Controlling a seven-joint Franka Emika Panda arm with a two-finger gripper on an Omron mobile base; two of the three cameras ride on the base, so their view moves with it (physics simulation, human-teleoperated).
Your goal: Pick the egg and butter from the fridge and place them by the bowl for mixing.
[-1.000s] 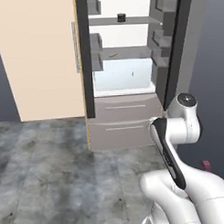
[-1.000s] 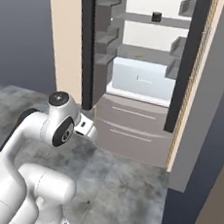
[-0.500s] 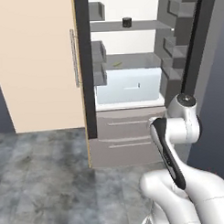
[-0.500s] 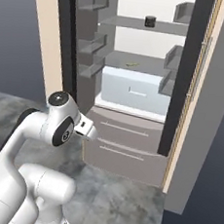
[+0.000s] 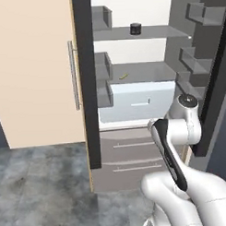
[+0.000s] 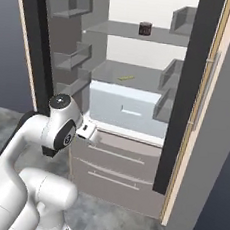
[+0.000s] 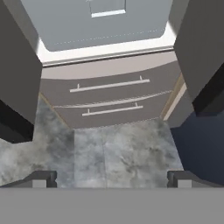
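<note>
Nearest the cameras, the white robot arm is folded low in front of the open fridge, its wrist tucked down at drawer height. In the hand view the gripper points forward and down at the grey stone floor, its jaws spread wide and holding nothing, one dark fingertip at each side of the view. Just beyond the floor stand the fridge's two lower drawers with thin bar handles, and above them a pale blue crisper box. On the grey shelf over that box lies the butter, a thin yellow stick resting flat, its long axis running diagonally across the shelf. It sits well above and farther in than the jaws, so the next reach likely needs the hand to rise and tip forward, turning to close across the stick's narrow width. Higher and deeper, a dark jar stands on the top shelf. No egg can be made out.
</note>
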